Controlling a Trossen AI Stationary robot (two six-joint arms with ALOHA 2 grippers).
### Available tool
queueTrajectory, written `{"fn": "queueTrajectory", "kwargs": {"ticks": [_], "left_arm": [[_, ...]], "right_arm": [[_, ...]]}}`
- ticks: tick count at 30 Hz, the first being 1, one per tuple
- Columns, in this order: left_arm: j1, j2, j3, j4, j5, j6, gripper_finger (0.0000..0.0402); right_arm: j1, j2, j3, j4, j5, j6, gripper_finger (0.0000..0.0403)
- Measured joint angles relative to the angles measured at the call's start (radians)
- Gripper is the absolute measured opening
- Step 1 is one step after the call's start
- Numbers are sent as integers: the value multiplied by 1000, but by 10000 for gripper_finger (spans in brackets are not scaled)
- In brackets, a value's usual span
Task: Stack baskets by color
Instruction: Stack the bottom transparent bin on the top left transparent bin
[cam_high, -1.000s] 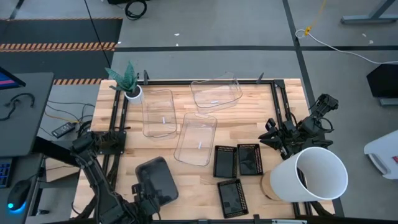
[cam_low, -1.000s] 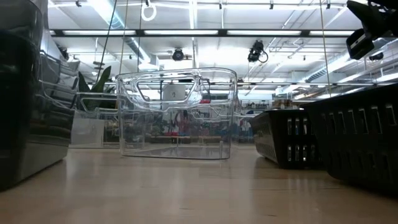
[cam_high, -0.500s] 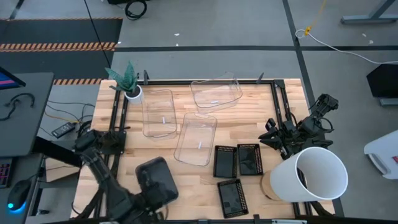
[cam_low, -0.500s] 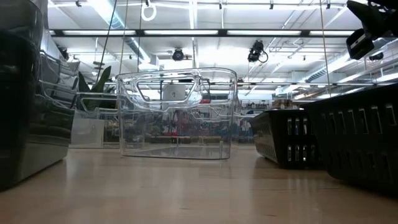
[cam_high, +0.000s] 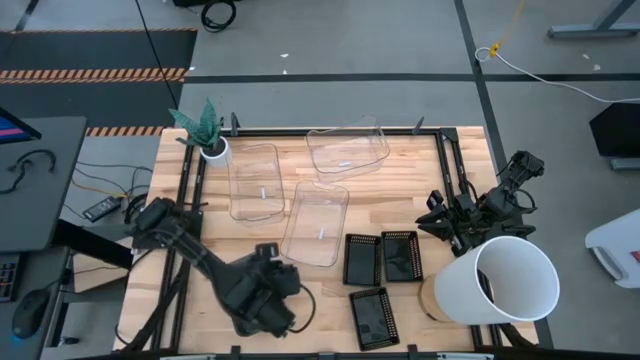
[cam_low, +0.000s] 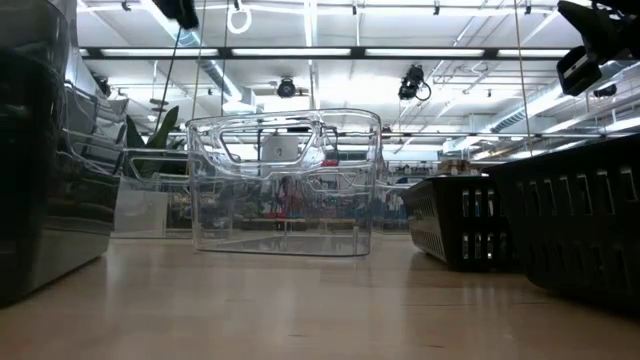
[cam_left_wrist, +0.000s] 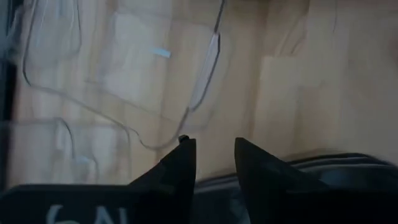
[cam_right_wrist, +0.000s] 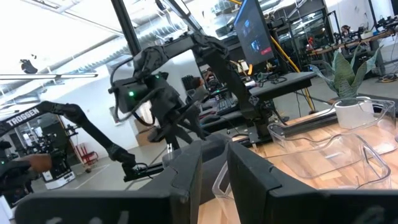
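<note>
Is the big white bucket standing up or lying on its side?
Standing up. The white bucket stands upright by the black mesh baskets, its mouth facing up.

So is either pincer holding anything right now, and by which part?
Nothing gripped, as far as shows: the left pincer stands open over the rim of the smoky grey basket; the right pincer, parked aside, is empty.

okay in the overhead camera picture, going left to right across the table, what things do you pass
Small white plant pot → left arm's gripper over the smoky grey basket → two black mesh baskets side by side → big white bucket. The clear baskets overlap in order, so I leave them out.
</note>
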Motion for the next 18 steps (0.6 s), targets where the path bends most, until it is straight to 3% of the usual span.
{"fn": "queueTrajectory", "kwargs": {"ticks": [4,10,18], "left_arm": [[46,-2,-81,52,9,169,117],[143,-5,-116,165,126,384,117],[265,4,-116,308,294,436,136]], "right_arm": [[0,0,0,0,0,0,83],[0,0,0,0,0,0,82],[0,0,0,0,0,0,82]]}}
